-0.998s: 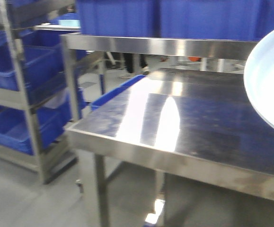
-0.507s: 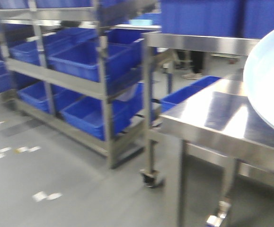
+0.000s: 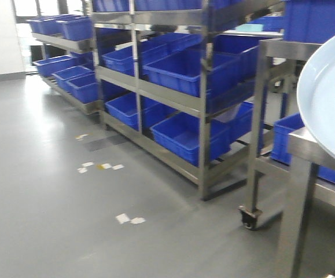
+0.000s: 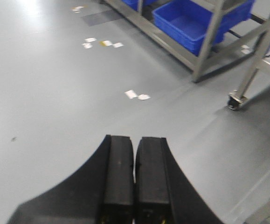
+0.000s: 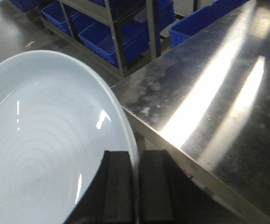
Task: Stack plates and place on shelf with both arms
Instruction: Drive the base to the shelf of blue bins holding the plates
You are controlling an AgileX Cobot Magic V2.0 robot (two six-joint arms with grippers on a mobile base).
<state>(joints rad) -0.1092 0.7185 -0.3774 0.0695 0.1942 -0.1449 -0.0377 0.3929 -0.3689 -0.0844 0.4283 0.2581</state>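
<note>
My right gripper (image 5: 135,161) is shut on the rim of a pale blue-white plate (image 5: 46,144), held tilted in the air beside the corner of a steel table (image 5: 209,93). The same plate (image 3: 329,98) fills the right edge of the front view. I cannot tell whether one plate or two stacked plates are held. My left gripper (image 4: 135,149) is shut and empty, hanging over bare grey floor (image 4: 55,93). Neither arm shows in the front view.
A steel rack (image 3: 202,104) with several blue bins (image 3: 184,69) stands ahead, with more racks of bins further left (image 3: 63,40). A steel table leg with a caster (image 3: 251,217) is at the right. Paper scraps (image 3: 129,219) lie on the grey floor.
The front view has swung left: the steel table top that filled it has slid out to the right and the racks of blue bins have come into view. The plate stays at the right edge.
</note>
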